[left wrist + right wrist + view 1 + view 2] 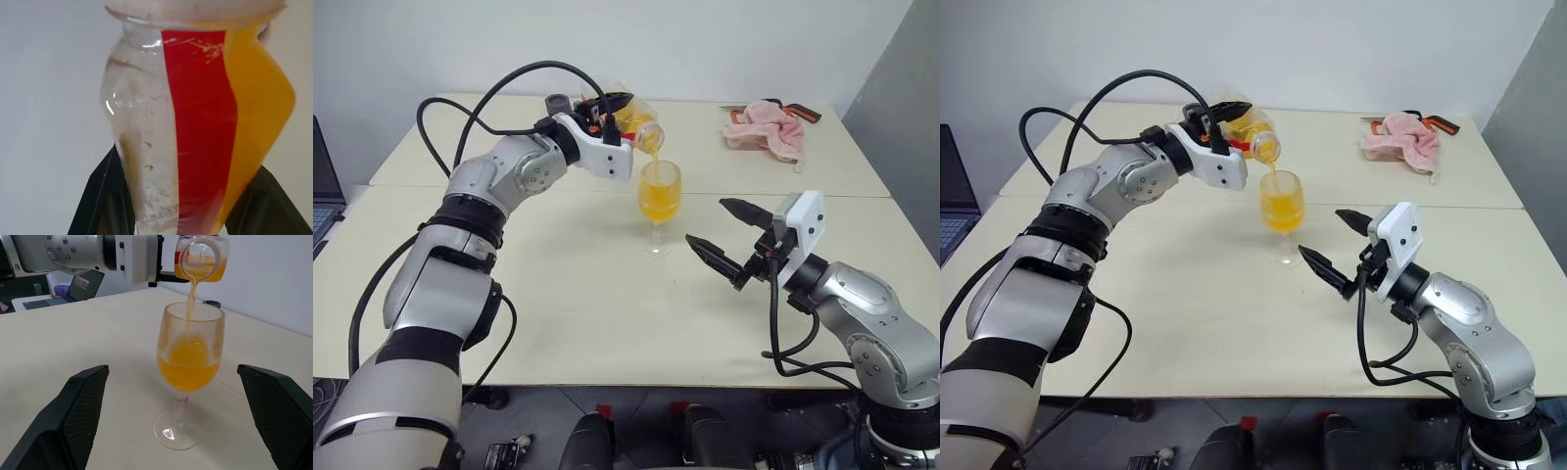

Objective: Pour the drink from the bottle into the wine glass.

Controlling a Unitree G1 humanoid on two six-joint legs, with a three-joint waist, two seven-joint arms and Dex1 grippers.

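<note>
Above the tabletop, in the head views, the left gripper has its jaws clamped on the bottle, tipped over the wine glass. The drink fills about half of the bowl. The right gripper waits just beside the glass, jaws wide apart and empty.

Seen from the left wrist, the bottle is clear, thin plastic with a red stripe; I judge it light, soft and best held at its body.

Seen from the right wrist, the wine glass looks fragile and top-heavy; take it by the stem.
</note>
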